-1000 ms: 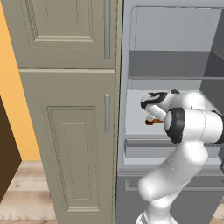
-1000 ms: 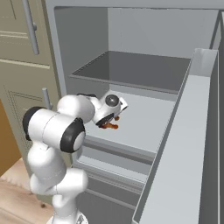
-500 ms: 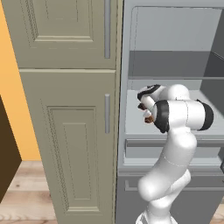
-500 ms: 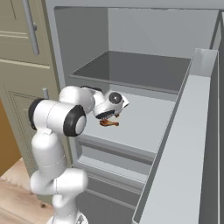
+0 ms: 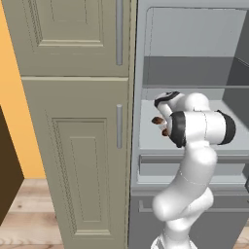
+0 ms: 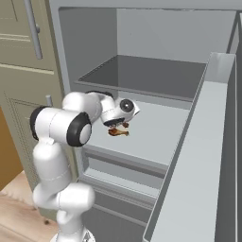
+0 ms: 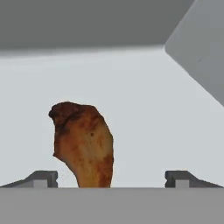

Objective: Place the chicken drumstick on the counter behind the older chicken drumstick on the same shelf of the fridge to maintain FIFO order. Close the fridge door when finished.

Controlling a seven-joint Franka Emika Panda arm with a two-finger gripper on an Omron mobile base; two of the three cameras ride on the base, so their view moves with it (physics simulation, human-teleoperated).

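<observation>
A browned chicken drumstick (image 7: 85, 140) lies on the pale shelf (image 7: 153, 109) inside the fridge (image 5: 194, 29). My gripper (image 7: 111, 177) is open just above it, its fingertips (image 7: 43, 177) wide apart. The meat sits between them, nearer the left tip, and neither tip touches it. From the right base the drumstick (image 6: 118, 133) shows under the hand, and my gripper (image 6: 116, 124) hovers over the shelf (image 6: 156, 127). From the left base, brown meat (image 5: 157, 120) peeks out beside my gripper (image 5: 163, 119). The older drumstick is hidden or not told apart. The counter is out of view.
A darker grey shelf (image 6: 142, 71) spans the fridge above the hand. The open fridge door (image 6: 198, 165) with its inner bin stands close at the right. Beige cupboard doors (image 5: 73, 146) flank the fridge on the left. A drawer front (image 5: 194, 165) lies below the shelf.
The jaws are wide open, ready to grasp the drumstick on the shelf. The forearm and elbow have swung up and leftward.
</observation>
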